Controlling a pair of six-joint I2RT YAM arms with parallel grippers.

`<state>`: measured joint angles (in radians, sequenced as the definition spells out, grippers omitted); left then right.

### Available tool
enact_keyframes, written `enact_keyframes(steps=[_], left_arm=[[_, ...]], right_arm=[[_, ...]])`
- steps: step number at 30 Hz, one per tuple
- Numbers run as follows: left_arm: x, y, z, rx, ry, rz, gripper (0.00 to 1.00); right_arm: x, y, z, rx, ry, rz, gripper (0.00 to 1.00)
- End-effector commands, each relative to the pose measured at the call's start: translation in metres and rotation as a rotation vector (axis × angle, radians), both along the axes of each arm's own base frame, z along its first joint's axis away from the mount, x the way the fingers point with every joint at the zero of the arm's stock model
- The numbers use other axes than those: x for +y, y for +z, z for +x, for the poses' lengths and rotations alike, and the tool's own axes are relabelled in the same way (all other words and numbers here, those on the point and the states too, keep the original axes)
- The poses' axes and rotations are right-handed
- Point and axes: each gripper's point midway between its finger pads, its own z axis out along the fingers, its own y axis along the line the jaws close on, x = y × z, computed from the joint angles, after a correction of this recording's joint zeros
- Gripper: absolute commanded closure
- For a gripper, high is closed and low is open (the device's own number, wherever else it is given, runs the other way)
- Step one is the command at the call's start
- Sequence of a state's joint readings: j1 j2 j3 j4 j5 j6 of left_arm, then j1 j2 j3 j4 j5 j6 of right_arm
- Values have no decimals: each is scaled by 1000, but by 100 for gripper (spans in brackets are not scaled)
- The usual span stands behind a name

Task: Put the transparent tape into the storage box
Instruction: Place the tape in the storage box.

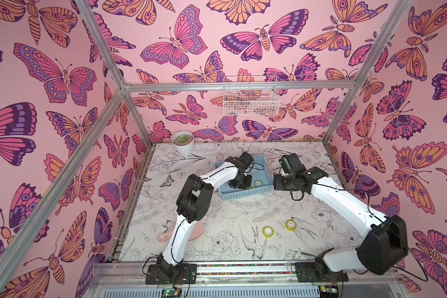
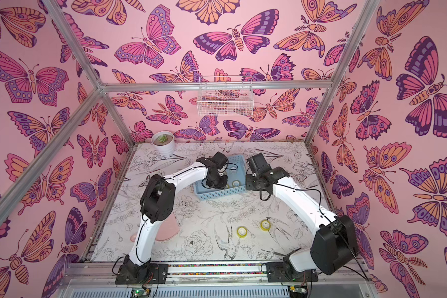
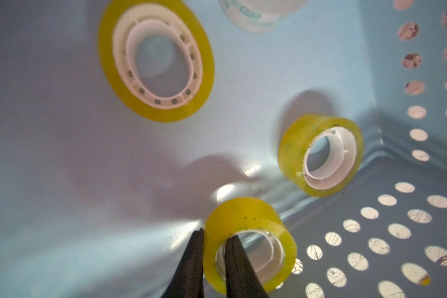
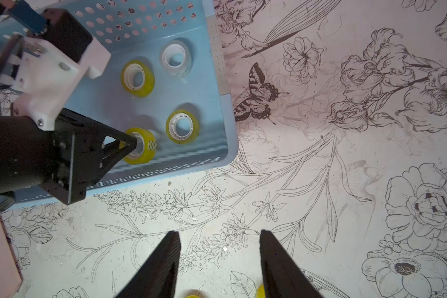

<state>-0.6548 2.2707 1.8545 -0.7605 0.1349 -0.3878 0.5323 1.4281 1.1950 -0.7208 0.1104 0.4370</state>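
Left claw [image 3: 216,233] is clamped on the wall of a yellow tape roll [image 3: 248,214]; right claw [image 4: 220,233] hangs with its jaws apart above the table [image 1: 232,214]. On the table's far middle, the light blue storage box [image 1: 245,193] holds that roll, two other yellow rolls [image 4: 147,87] [image 4: 195,129] and a colourless roll [image 4: 187,64]. Two more yellow rolls [image 1: 268,235] [image 1: 290,228] lie on the table, well apart from the box.

in both top views we lose most of the pink mirror [image 1: 195,233] behind the left arm [image 1: 177,240], and the left gripper [image 3: 216,233] with its pinched yellow roll [image 3: 250,211] behind its wrist; in the wrist views frame edges clip the colourless roll [image 3: 256,15], a table roll [image 4: 192,296] and its neighbour [image 4: 260,291]
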Motion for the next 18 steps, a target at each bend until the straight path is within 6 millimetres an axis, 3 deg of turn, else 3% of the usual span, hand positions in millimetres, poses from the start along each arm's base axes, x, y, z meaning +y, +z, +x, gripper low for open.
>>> enact_keyframes(steps=[1,12,18], left_arm=[[-4,-3,0,11,3,-1,78],[-3,19,2,-33,6,-13,65],[2,62,9,-128,24,-33,58]], right_arm=[[-3,-5,-1,13,8,-14,45],[-5,-3,-3,6,1,-11,45],[-11,0,-7,8,-6,-23,45]])
